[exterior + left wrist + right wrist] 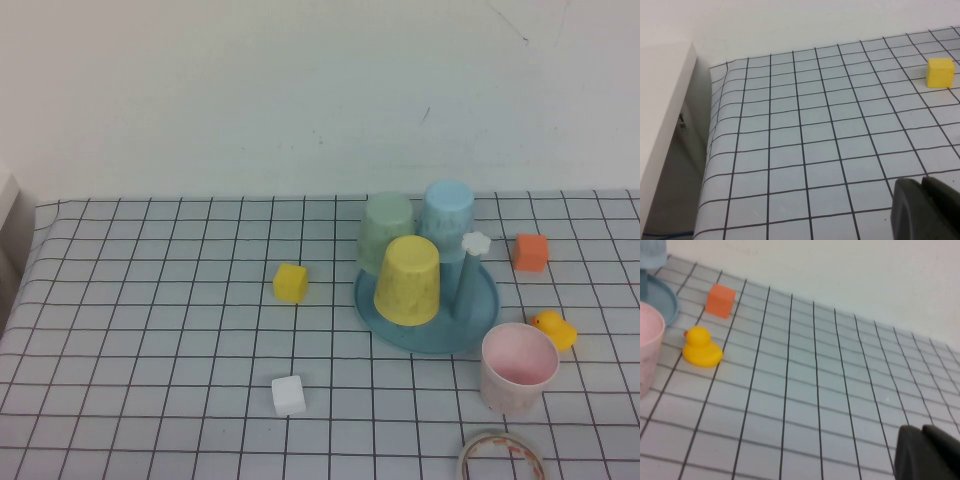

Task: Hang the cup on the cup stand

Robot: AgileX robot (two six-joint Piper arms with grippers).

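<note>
The pale pink cup (518,367) stands upright, mouth up, on the table just in front of the cup stand (428,325); its rim also shows in the right wrist view as the cup (649,352). The stand is a round blue-teal tray carrying inverted yellow (408,280), green (387,232) and light blue (447,218) cups, plus one bare peg with a white flower tip (476,241). Neither arm shows in the high view. My left gripper (922,187) is shut over bare cloth near the table's left edge. My right gripper (921,432) is shut over bare cloth, well away from the pink cup.
A yellow cube (290,282) and a white cube (288,395) lie left of the stand. An orange cube (530,252) and a yellow rubber duck (555,329) lie to its right. A tape roll (502,456) sits at the front edge. A white box (662,125) borders the table's left side.
</note>
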